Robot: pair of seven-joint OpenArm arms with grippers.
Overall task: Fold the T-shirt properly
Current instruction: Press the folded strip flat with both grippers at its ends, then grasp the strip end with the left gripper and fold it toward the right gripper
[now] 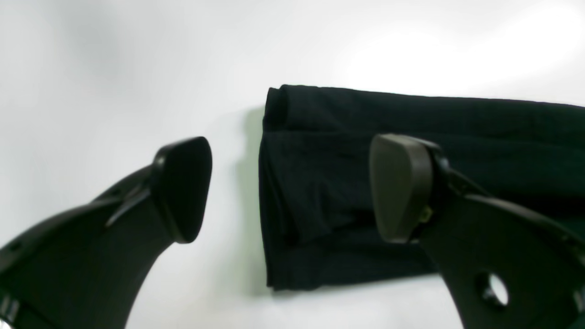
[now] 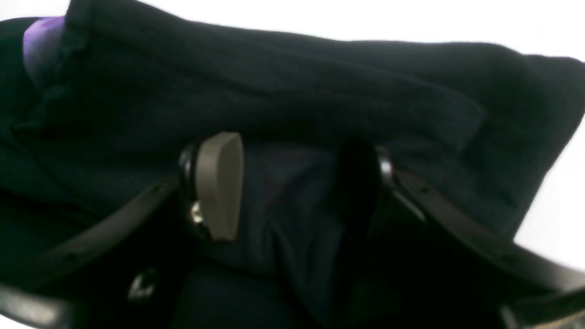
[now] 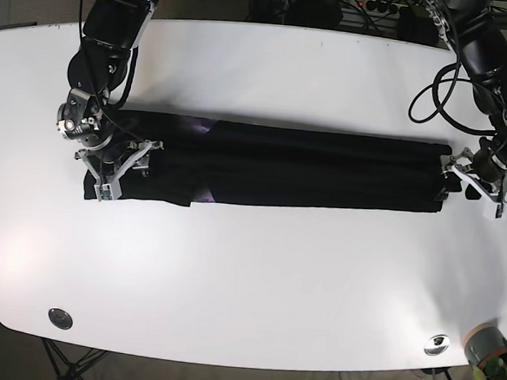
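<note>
The black T-shirt [image 3: 307, 168] lies folded into a long narrow strip across the white table [image 3: 256, 277]. My left gripper [image 3: 473, 184] is at the strip's right end in the base view. In the left wrist view it [image 1: 292, 187] is open and straddles the shirt's end edge [image 1: 329, 192], with one pad [image 1: 183, 187] over bare table and the other [image 1: 402, 187] over the cloth. My right gripper [image 3: 120, 168] is at the strip's other end. It [image 2: 292, 187] is open and low over the shirt [image 2: 283, 91], with a fold of cloth between its jaws. A purple patch [image 2: 41, 41] shows at the shirt's edge.
Two round metal fittings [image 3: 60, 317] [image 3: 437, 344] sit near the table's front edge. A grey pot with a plant [image 3: 486, 345] stands off the front right corner. Cables [image 3: 434, 90] hang by the arm on the right of the base view.
</note>
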